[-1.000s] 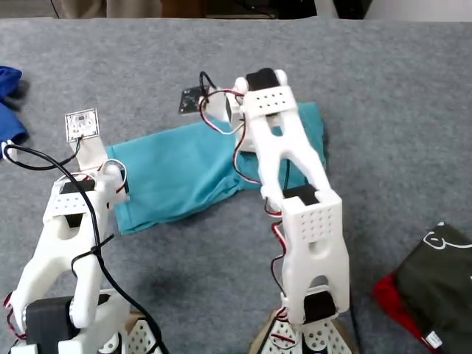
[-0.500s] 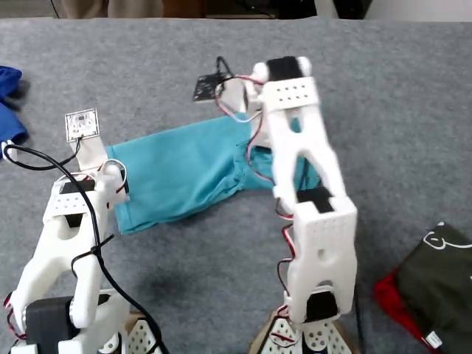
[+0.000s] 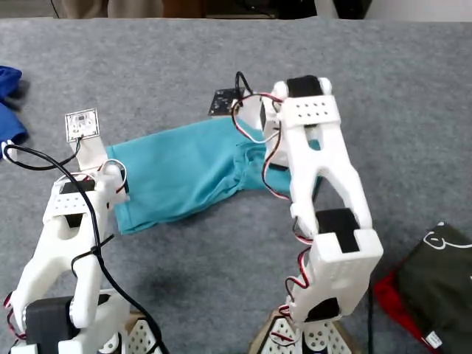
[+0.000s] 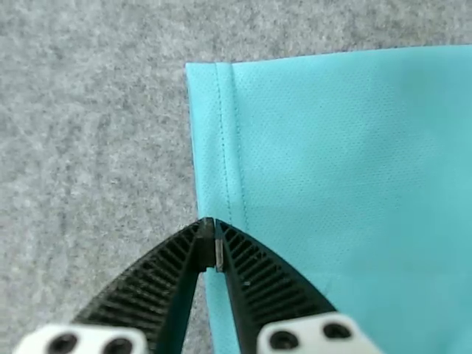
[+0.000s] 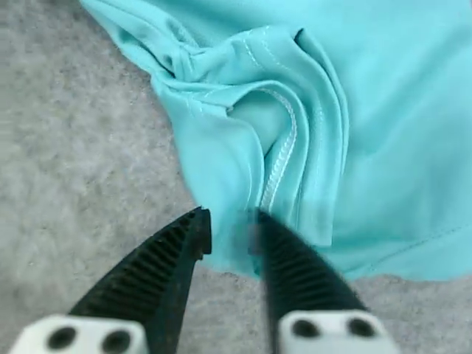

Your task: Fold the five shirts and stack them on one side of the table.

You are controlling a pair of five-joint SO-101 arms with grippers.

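teal fabric shirt [image 3: 184, 166] spread mid grey felt worktop [image 3: 383, 81], left tool [image 4: 209, 247] pinched tight on its stitched hem edge, right tool [image 5: 230, 232] narrowly parted over its bunched folds

Table [image 3: 398, 88]: carries everything; both arms stand at its near edge.
Shirt [image 3: 181, 169]: lies across the middle of the table, from near-left to far-right, its right end bunched into folds.
Left arm [image 3: 70, 221]: at the near left; the left gripper [image 4: 209, 247] meets the shirt's left hem.
Right arm [image 3: 324, 184]: right of centre, leaning over the shirt's right end; the right gripper [image 5: 230, 228] is above the bunched folds, with their edge between its fingers.
Folded pile [image 3: 435, 284]: at the right edge, right of the right arm, well apart from the shirt; one garment lies on another.
Loose cloth [image 3: 9, 103]: at the left edge, behind the left arm, well apart from the shirt.
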